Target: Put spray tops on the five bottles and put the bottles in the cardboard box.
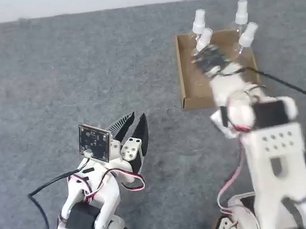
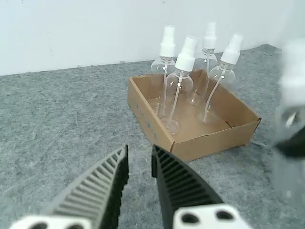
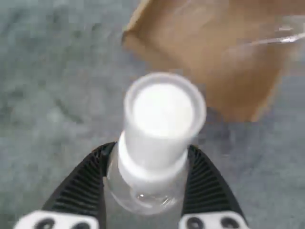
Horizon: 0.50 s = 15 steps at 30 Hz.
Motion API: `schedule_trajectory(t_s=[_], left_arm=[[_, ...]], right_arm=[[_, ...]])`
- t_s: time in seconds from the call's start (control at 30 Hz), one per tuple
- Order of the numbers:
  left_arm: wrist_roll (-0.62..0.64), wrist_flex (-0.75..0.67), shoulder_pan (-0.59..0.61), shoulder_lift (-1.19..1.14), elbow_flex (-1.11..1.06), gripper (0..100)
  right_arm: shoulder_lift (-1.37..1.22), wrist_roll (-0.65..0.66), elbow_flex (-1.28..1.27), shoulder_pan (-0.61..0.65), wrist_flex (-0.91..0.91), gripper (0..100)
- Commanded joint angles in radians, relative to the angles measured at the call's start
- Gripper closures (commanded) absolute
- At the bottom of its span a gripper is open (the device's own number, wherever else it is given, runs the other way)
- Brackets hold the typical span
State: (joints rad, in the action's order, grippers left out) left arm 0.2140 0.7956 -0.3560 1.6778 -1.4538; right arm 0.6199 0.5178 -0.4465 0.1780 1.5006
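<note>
Worktop (image 1: 53,76): grey, felt-like covering with a matted, mottled pile, flat throughout.

Cardboard box (image 2: 209,140): shallow brown tray, open on top, low walls with raw cut edges, square corners. Four bottles (image 2: 177,88) upright inside, grouped toward the far wall. Clear, rounded bodies, thin dip tubes visible within, each fitted with one of the white spray tops (image 2: 186,55). Near part of the box floor bare.

Right tool (image 3: 151,162): ribbed black fingers (image 3: 86,183) clamped on either side of the fifth bottle (image 3: 159,157), gripping at the clear shoulder just under its white cylindrical top. Bottle upright, top facing the wrist camera, grey covering below and a corner of the box just beyond. In the high view, tool (image 1: 210,60) level with the near part of the box. Over the rim or just outside it: cannot tell.

Left tool (image 2: 139,155): ridged black fingers parted by a narrow gap, nothing between them. Pointed toward the box, well short of its near corner, apart from every bottle.

Open room: broad bare covering to the left of the box and between the two arms.
</note>
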Motion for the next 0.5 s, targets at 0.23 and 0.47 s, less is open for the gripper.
schedule_trajectory(t_s=[0.23, 0.47], left_arm=[[-0.017, 0.018, 0.012, 0.012, 0.025, 92], [-0.137, 0.158, 0.279, 0.012, 0.007, 92]], right_arm=[[-0.378, 0.021, 0.061, 0.163, 0.016, 96.6], [-0.515, -0.052, 0.061, 0.269, -0.136, 92.4]])
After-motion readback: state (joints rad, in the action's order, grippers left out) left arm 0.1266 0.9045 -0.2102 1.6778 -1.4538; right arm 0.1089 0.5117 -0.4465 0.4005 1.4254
